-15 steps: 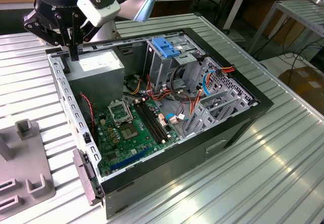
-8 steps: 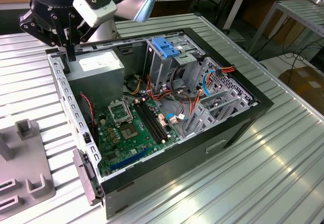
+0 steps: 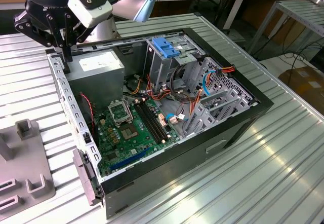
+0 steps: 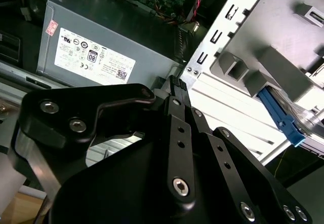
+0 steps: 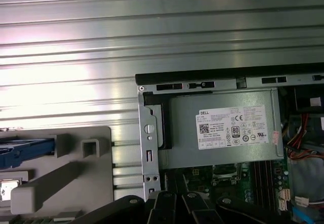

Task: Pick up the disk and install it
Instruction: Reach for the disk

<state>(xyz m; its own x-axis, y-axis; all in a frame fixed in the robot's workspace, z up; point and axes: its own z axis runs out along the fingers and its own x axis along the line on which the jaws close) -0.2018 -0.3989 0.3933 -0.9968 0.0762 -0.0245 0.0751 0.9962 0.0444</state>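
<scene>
The ribbed metal table (image 3: 283, 148) carries a lidless computer case (image 3: 238, 127), and a corner of the case wall lies right below the jaws. The grey power supply (image 3: 96, 64) sits inside the case, just beside the jaws. A grey holder (image 5: 76, 178) stands outside the case. The disk (image 5: 23, 150) rests in the holder, well apart from the jaws. The gripper (image 4: 177, 83) has its jaws pressed together and holds nothing.

Disk (image 5: 23, 152) with blue rail rests in grey fixture (image 5: 86, 183) beside open case (image 5: 202, 77).
</scene>
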